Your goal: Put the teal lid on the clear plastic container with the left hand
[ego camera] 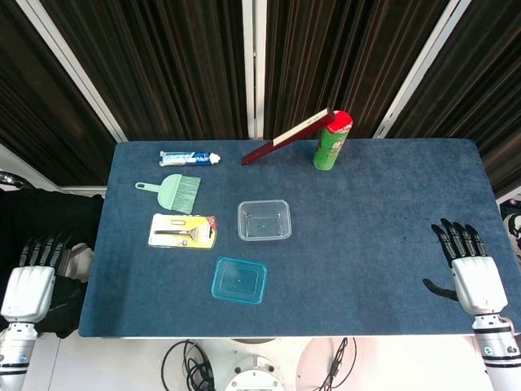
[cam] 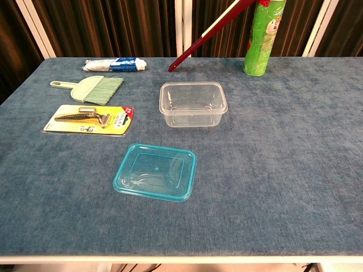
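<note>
The teal lid lies flat on the blue table, near its front edge. Just behind it stands the clear plastic container, upright and uncovered. My left hand hangs off the table's left side, fingers apart, holding nothing, well to the left of the lid. My right hand hovers at the table's right edge, fingers spread and empty. The chest view shows neither hand.
A carded razor pack lies left of the container. Behind it are a green hand brush and a toothpaste tube. A green can with a red stick leaning on it stands at the back.
</note>
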